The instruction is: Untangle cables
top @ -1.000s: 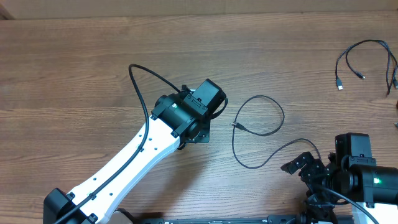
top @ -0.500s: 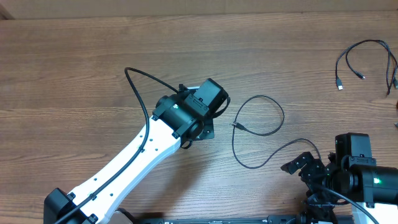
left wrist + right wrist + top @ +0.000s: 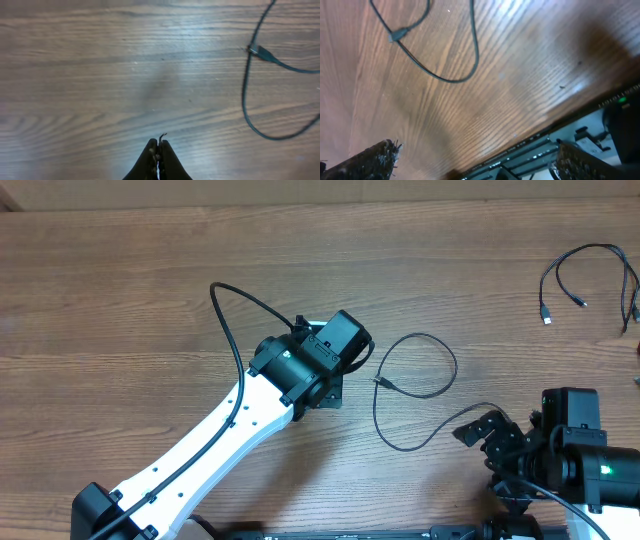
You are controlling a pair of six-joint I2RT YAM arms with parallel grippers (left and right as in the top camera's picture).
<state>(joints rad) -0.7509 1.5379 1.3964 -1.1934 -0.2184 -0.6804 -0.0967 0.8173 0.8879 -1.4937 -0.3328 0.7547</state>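
Two arms, loose cables, nothing gripped.
Overhead: one cable (image 3: 381, 381) lies looped on the table (image 3: 150, 280) between the arms, and the other cables (image 3: 600, 247) sit far right. The left gripper (image 3: 328, 392) hovers just left of the loop, the right gripper (image 3: 482, 430) near its tail. Left wrist: fingers (image 3: 152, 159) pinched shut, empty, cable (image 3: 244, 95) off to the right. Right wrist: the right gripper (image 3: 477, 155) gapes wide, empty, cable (image 3: 475, 47) ahead.

one thin black cable (image 3: 381, 381) lies looped right of the table's (image 3: 150, 280) middle; more cables (image 3: 590, 247) lie loose near its far right corner.
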